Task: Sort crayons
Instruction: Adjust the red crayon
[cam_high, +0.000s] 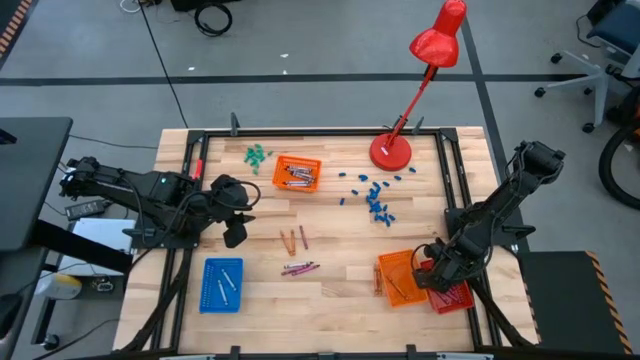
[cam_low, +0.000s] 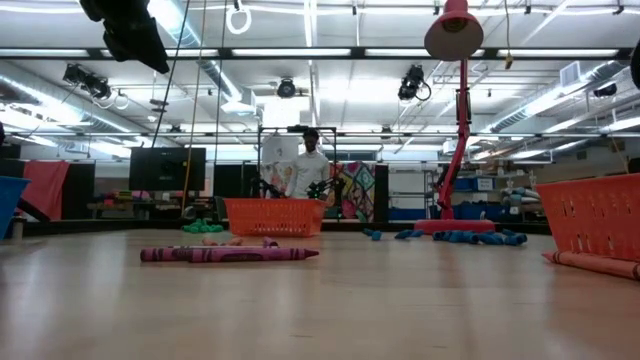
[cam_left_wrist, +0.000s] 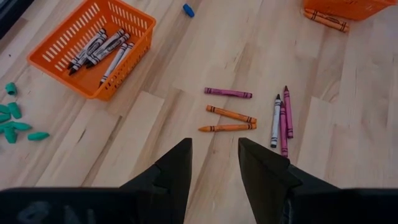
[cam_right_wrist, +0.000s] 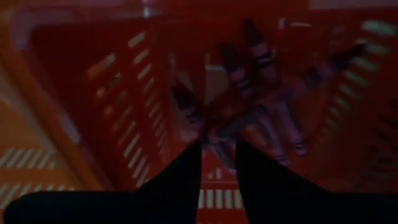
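Wax crayons, light, stiff, prone to rolling: we'd pinch one mid-shaft. Loose ones lie mid-desk. Left end effector hovers above them, parted, empty. Right end effector, inside the red tray, slightly parted over crayons; grip unclear.

Two dark, matte-black jointed arms

The left arm is built of black segments with rounded joint housings and a small green light on one link; the right arm is black and chunky the same way. Each wrist view shows two black, wedge-shaped fingers tapering to blunt tips.
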